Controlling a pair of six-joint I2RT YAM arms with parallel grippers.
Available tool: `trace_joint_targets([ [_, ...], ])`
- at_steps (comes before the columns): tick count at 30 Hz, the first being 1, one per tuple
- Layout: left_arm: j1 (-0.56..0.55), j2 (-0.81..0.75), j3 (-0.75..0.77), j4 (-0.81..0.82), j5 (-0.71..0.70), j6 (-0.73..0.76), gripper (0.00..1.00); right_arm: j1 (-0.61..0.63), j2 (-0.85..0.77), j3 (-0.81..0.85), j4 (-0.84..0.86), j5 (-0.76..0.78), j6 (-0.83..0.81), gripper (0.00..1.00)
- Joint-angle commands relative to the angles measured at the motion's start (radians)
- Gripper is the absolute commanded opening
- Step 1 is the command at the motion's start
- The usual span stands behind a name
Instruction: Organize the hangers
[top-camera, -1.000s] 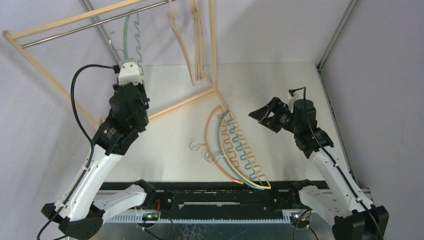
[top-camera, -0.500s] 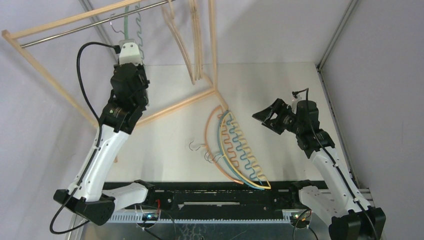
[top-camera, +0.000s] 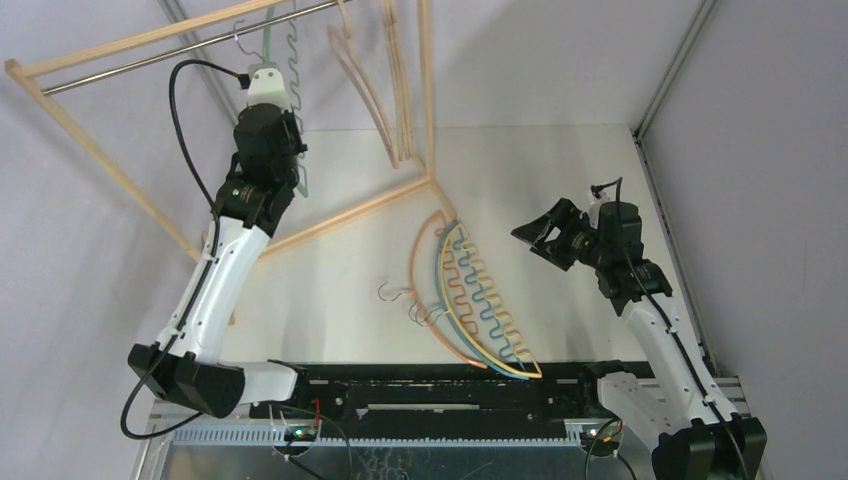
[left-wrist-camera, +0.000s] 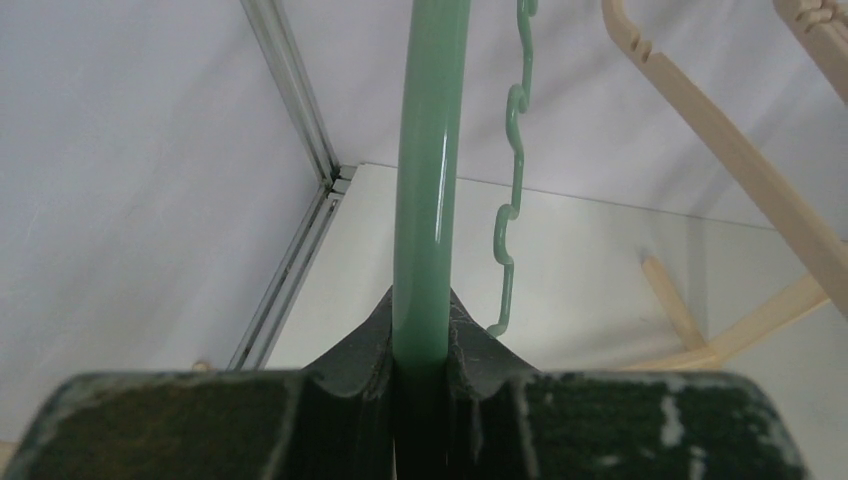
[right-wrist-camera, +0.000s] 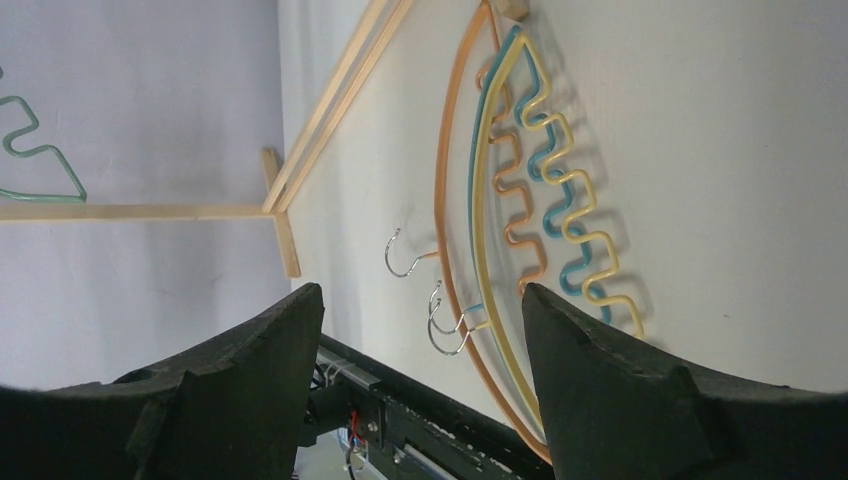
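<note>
- Green hanger (top-camera: 291, 60) is held up at the metal rail (top-camera: 140, 66) of the light-wood rack (top-camera: 90, 52). Its small hook is seen at the rail, but whether it is seated there cannot be told.
- Left gripper (left-wrist-camera: 425, 345) is found clamped on the smooth green arm of that hanger, with the wavy bar hanging just beside.
- Light-wood hangers (top-camera: 395, 90) are hung from the same rail, to the right of the green one.
- Thin hangers (top-camera: 470, 300) in orange, teal and yellow are laid overlapping on the table (top-camera: 560, 160), with their hooks turned to the left.
- Right gripper (top-camera: 535, 232) is held above the table, just right of that pile. Its jaws are spread wide and nothing is held between them.
</note>
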Motion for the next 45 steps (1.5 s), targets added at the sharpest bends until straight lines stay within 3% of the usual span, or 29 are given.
trace_joint_targets([
  [1, 0.020, 0.033, 0.112, 0.054, 0.052, -0.033, 0.00, -0.018, -0.011, 0.003, 0.009, -0.017, -0.024, 0.80],
  [14, 0.021, 0.192, 0.152, -0.029, 0.206, -0.078, 0.00, -0.024, -0.009, -0.012, 0.014, -0.013, -0.021, 0.80],
  [22, -0.029, 0.195, 0.122, -0.001, 0.278, -0.066, 0.01, -0.029, 0.002, -0.044, 0.044, -0.027, -0.015, 0.80],
  [29, -0.067, 0.170, 0.126, 0.035, 0.492, -0.059, 0.10, -0.031, 0.017, -0.066, 0.081, -0.039, -0.009, 0.80],
  [32, -0.068, 0.179, 0.139, 0.038, 0.562, -0.064, 0.19, -0.031, 0.024, -0.076, 0.091, -0.047, -0.009, 0.80],
  [37, -0.069, 0.167, 0.130, 0.029, 0.554, -0.048, 0.51, -0.032, 0.018, -0.077, 0.082, -0.051, -0.027, 0.82],
  [45, -0.067, 0.027, 0.086, -0.007, 0.544, -0.013, 0.91, -0.007, 0.027, -0.082, 0.031, -0.014, -0.089, 0.86],
])
